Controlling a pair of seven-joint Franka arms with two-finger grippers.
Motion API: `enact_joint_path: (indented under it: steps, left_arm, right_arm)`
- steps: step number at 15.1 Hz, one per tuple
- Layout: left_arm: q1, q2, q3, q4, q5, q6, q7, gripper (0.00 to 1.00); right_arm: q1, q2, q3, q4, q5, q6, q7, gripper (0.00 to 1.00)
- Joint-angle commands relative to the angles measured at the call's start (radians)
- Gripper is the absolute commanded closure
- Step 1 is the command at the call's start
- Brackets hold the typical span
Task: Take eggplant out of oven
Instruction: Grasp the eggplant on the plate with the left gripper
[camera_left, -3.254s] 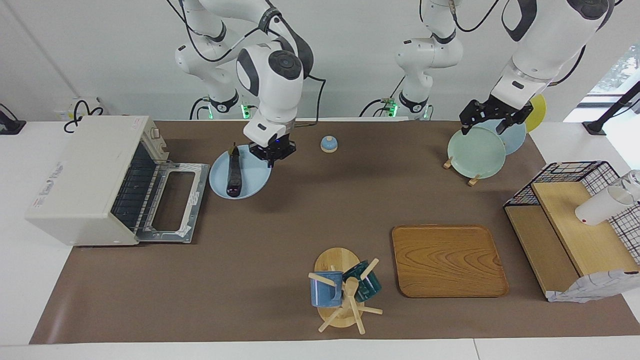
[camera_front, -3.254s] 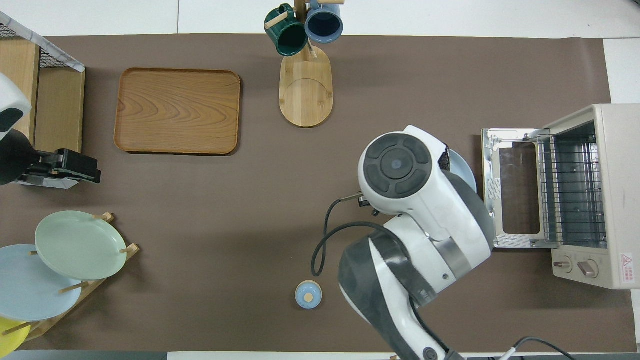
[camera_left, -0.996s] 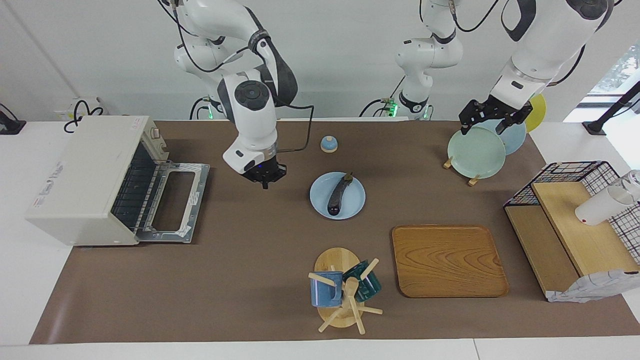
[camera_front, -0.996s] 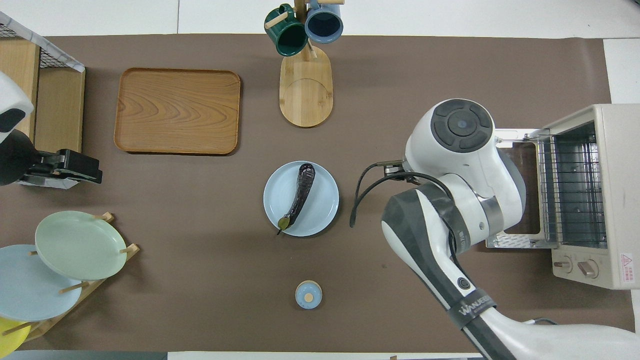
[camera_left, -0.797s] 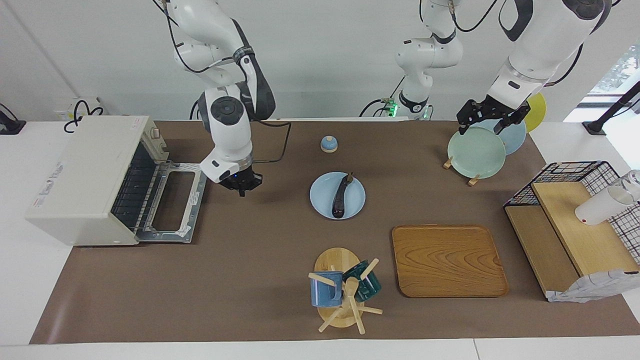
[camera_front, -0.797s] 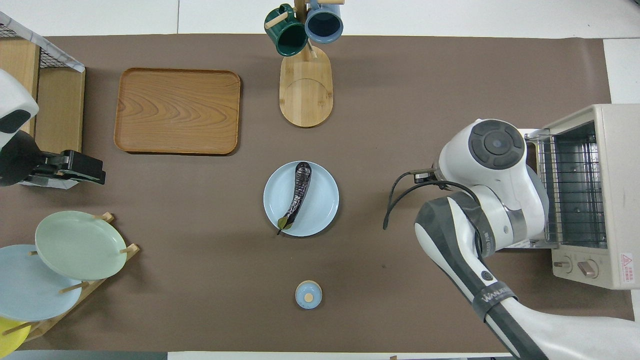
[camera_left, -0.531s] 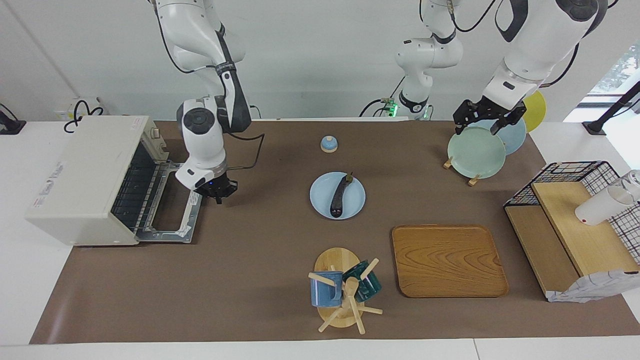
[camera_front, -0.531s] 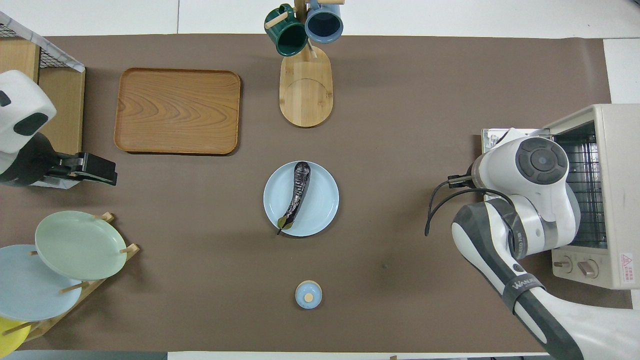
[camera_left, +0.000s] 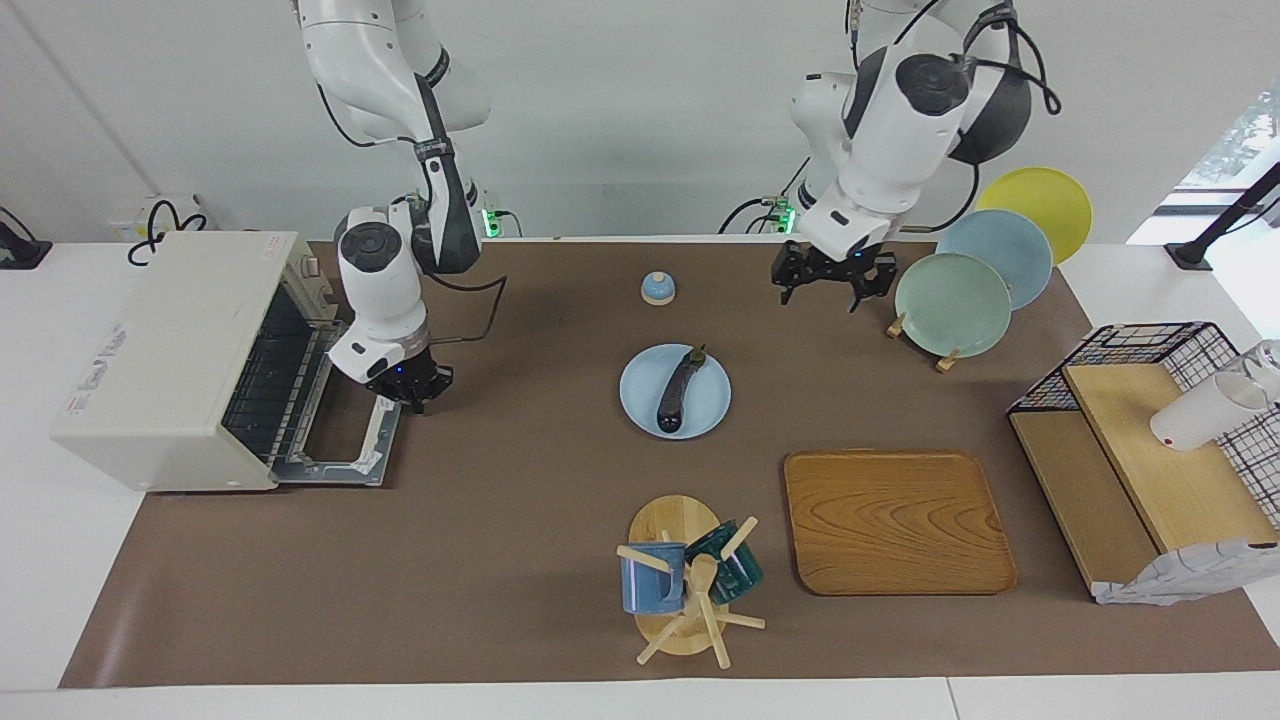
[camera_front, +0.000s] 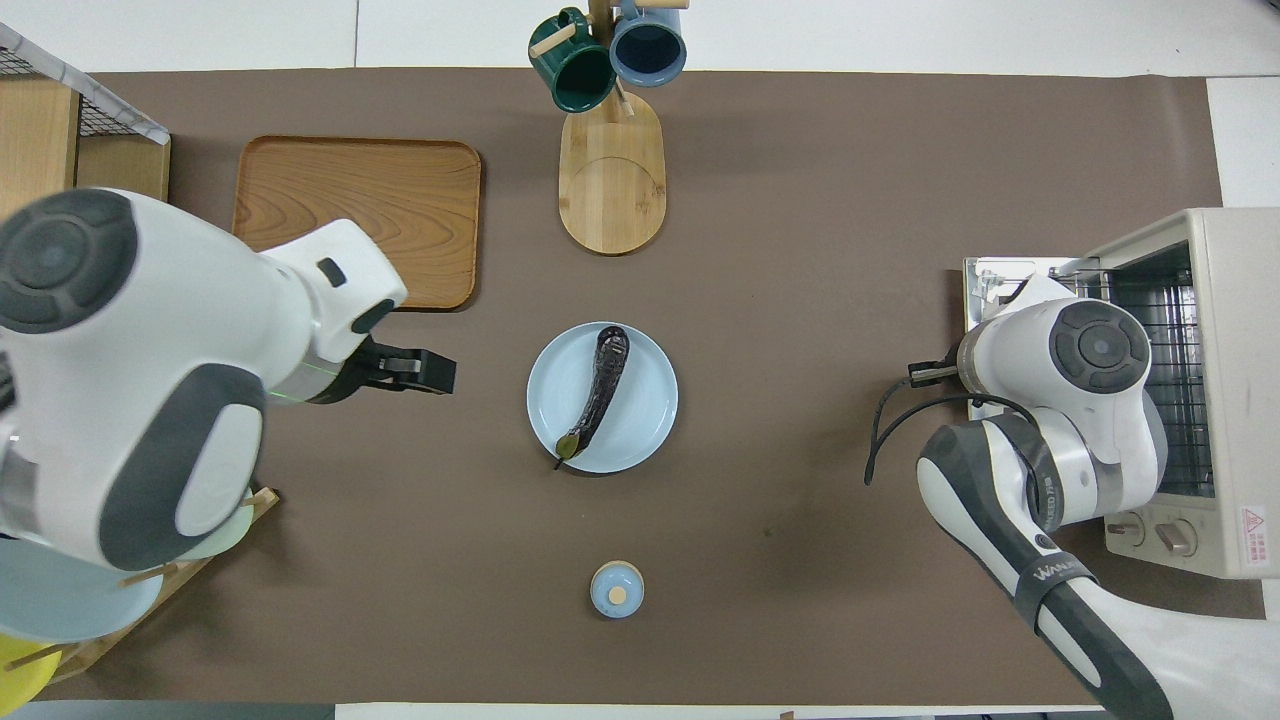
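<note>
1. Slender dark purple eggplant (camera_left: 676, 389) lies on a round light-blue plate (camera_left: 640, 400) mid-table, out of the boxy cream-white toaster oven (camera_left: 170, 350).
2. Oven's glass door (camera_left: 340, 405) is dropped open.
3. My right gripper (camera_left: 411, 385), fingers closed and empty, hangs over the door's edge.
4. My left gripper (camera_left: 829, 279), fingers spread and empty, hovers beside the plate rack (camera_left: 915, 325).

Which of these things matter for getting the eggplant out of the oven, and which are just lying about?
Part of the job:
eggplant, lying on the blue plate
oven, door down
right gripper, shut, by the oven door
left gripper, open

Lying about:
wooden tray
mug tree
plate rack
wire basket
</note>
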Motion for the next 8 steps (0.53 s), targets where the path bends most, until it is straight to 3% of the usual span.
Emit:
enact_joint_path:
  steps: [1,6,8]
  left_arm:
    - [-0.111,0.071,0.017,-0.034,-0.019,0.124,-0.062,0.0]
    - [-0.221,0.162,0.017,-0.136,-0.02,0.383,-0.125,0.0]
    - [-0.264,0.232,0.019,-0.146,-0.019,0.499,-0.188,0.0]
  right_arm:
    - [-0.029,-0.011,0.014,-0.014,-0.064,0.022,-0.027,1.0]
    - [-0.052,-0.005,0.014,0.009,-0.126,0.006,-0.105,1.0]
    - [-0.054,0.0,0.014,0.05,-0.126,-0.044,-0.117,1.0]
